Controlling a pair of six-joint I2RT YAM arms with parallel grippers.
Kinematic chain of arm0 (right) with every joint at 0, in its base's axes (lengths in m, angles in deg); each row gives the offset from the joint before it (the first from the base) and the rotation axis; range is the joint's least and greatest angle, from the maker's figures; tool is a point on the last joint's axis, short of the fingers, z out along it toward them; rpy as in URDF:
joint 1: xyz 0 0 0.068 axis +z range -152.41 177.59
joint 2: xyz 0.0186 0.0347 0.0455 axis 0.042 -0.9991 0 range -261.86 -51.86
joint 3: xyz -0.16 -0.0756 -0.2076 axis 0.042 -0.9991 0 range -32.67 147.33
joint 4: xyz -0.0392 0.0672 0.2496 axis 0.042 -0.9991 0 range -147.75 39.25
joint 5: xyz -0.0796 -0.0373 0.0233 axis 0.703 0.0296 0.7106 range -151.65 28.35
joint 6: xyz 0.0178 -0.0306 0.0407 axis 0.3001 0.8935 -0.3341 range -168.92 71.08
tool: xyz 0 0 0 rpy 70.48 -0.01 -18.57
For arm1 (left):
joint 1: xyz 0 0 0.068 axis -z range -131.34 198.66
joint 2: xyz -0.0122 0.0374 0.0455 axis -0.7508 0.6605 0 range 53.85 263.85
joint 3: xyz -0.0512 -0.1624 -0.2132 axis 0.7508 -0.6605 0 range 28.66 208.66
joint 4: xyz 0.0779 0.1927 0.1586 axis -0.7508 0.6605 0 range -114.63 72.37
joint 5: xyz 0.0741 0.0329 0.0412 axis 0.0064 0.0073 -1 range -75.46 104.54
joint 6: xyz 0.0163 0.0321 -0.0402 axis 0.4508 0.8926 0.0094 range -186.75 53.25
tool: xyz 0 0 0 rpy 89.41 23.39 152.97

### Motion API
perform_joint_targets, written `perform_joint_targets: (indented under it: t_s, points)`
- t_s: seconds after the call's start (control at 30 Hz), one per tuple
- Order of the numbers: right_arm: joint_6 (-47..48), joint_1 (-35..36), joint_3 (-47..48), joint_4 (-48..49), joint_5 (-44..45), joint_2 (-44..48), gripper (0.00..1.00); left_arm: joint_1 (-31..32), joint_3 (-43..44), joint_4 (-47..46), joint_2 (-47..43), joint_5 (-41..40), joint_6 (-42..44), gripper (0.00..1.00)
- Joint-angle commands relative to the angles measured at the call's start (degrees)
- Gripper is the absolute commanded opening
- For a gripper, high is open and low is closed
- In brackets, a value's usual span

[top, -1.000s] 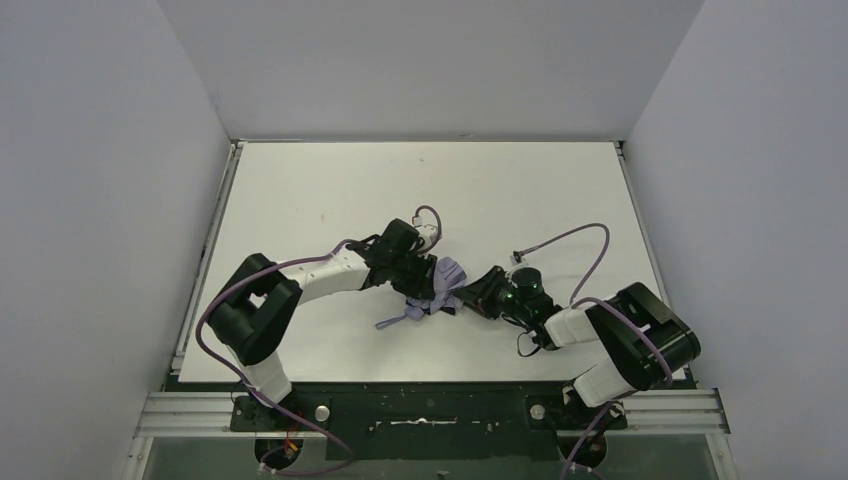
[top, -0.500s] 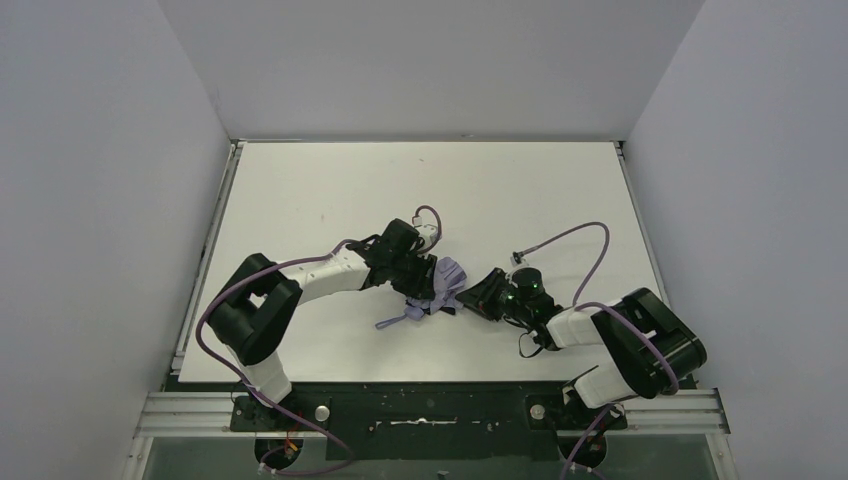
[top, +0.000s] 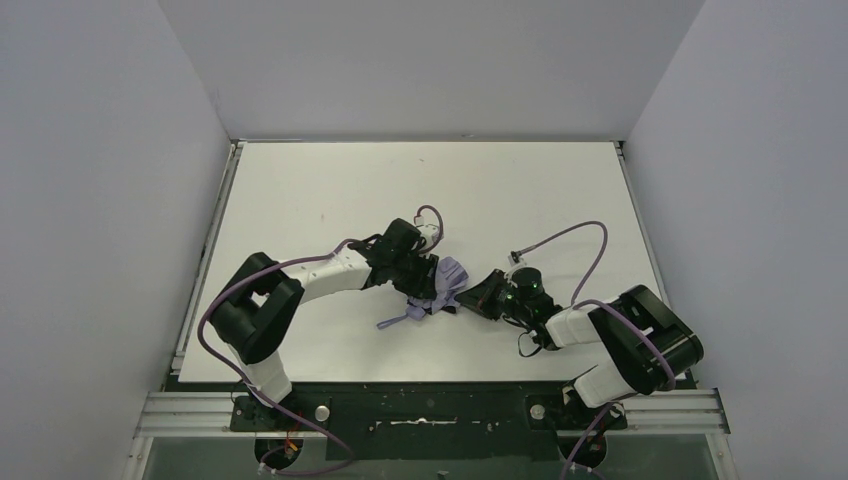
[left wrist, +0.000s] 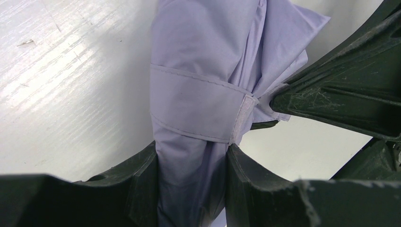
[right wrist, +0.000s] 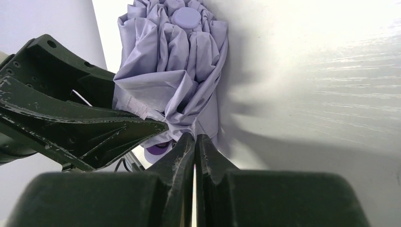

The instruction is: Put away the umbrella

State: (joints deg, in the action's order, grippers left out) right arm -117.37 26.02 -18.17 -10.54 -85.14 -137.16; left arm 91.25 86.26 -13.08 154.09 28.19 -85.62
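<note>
The left gripper (left wrist: 191, 163) clamps the folded umbrella (left wrist: 203, 47). The right gripper (right wrist: 195, 142), pinched shut at the strap (left wrist: 194, 101), could slip and loosen it.

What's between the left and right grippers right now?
Only the umbrella. The left gripper clamps its rolled fabric; the right gripper, shut, touches the fabric with its tips. The left wrist view shows it best.

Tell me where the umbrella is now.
In the top view, the umbrella lies on the table between the left hand, which grips it, and the right hand.
</note>
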Motion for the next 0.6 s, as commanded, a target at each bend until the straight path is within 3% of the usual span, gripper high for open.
perform_joint_targets:
  t_s: [0.0, 0.57]
  points:
    - [1.12, 0.09, 0.33, 3.95, -0.77, 2.15, 0.0, 0.82, -0.26, 5.13, 3.03, -4.58, 0.54, 0.0]
    - [9.2, 2.26, -1.46, -25.23, 0.82, 30.8, 0.0, 1.13, 0.61, 7.38, 2.8, -11.12, -0.02, 0.0]
